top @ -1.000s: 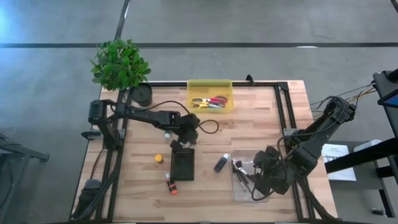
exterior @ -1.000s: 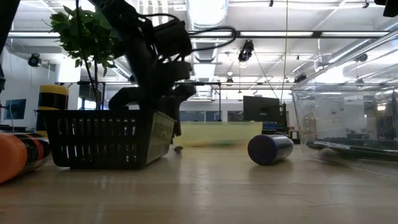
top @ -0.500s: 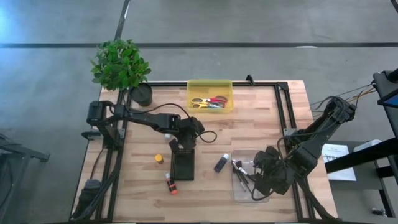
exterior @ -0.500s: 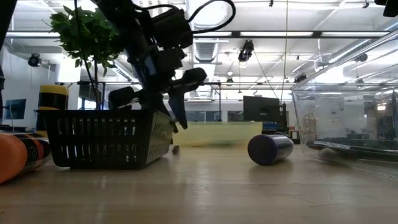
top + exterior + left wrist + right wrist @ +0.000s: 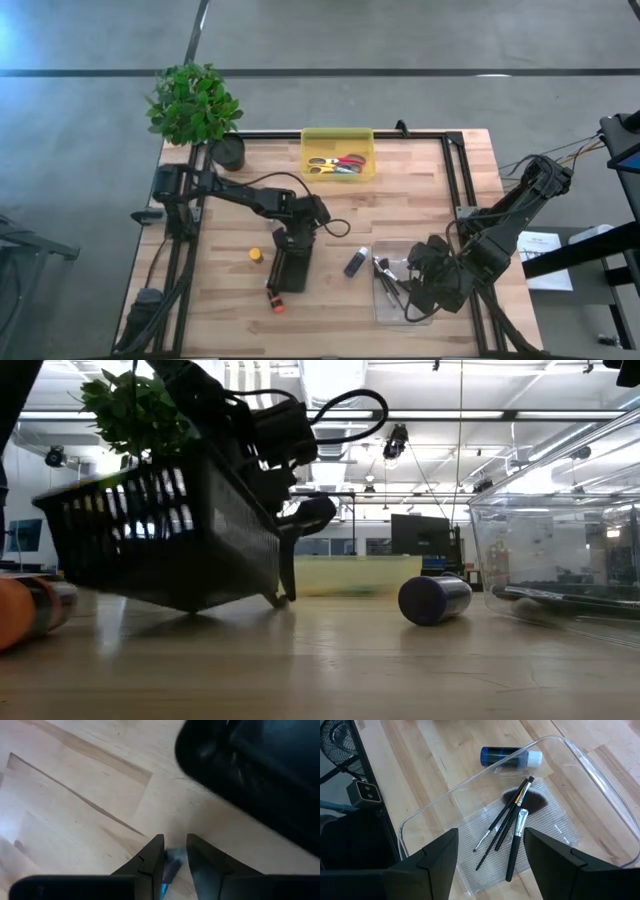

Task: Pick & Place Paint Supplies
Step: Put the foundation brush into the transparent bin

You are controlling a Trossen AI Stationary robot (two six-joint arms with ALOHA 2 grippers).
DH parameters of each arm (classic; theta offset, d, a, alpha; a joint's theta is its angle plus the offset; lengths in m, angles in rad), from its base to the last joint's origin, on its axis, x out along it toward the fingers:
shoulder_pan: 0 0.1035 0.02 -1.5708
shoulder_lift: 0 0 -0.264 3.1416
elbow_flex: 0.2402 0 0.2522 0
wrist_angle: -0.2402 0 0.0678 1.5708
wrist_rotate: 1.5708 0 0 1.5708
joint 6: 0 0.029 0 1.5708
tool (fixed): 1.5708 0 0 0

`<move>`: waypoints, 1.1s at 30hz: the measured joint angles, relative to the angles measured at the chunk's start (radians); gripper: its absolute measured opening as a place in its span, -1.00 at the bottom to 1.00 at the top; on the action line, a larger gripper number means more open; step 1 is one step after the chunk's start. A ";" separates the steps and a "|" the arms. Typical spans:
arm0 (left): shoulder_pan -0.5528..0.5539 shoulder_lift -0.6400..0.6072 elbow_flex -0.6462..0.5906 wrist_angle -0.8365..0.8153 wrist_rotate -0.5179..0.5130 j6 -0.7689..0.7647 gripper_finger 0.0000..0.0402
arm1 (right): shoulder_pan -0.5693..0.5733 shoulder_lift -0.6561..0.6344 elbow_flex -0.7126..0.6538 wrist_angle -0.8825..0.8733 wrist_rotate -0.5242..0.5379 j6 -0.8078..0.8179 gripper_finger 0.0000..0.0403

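Note:
The black mesh basket (image 5: 290, 268) (image 5: 170, 530) stands tipped: its left side is raised and it rests on its lower right edge (image 5: 272, 598). My left gripper (image 5: 287, 238) (image 5: 174, 845) points down at the basket's far end, part open, holding nothing. My right gripper (image 5: 430, 285) (image 5: 490, 865) hangs open over the clear container (image 5: 405, 300), touching nothing. Inside it lie thin dark brushes (image 5: 502, 827) and a soft-headed brush (image 5: 525, 800). A purple tube (image 5: 355, 262), a yellow-orange tube (image 5: 256, 256) and a red tube (image 5: 273, 298) lie on the table. A small pale blue-grey thing (image 5: 171, 860) lies on the table beyond my left gripper's fingertips; it looks like a paint tube, but little of it shows. The outer side of one finger (image 5: 289, 560) stands against the tipped basket's right wall.
A yellow tray (image 5: 338, 155) with scissors sits at the far edge, and a potted plant (image 5: 195, 105) stands at the far left corner. A cable (image 5: 335, 222) loops beside the left gripper. Bare wood lies between the basket and the purple tube.
My left gripper has moved toward the near edge and down, to the basket's far end. The basket, flat on the table a second ago, has tipped: its left side has risen while its lower right edge stays on the wood. It has also shifted slightly left.

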 joint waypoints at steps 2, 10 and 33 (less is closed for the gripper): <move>0.002 0.011 0.002 0.002 0.000 -0.001 -0.54 | 0.000 0.000 0.000 0.000 0.000 0.000 0.10; 0.013 0.016 0.005 0.007 0.002 -0.010 -0.56 | 0.000 0.000 0.000 -0.001 0.000 -0.005 0.10; 0.034 -0.017 0.071 0.076 -0.064 -0.069 -0.99 | 0.000 0.001 -0.001 -0.001 0.026 -0.009 0.10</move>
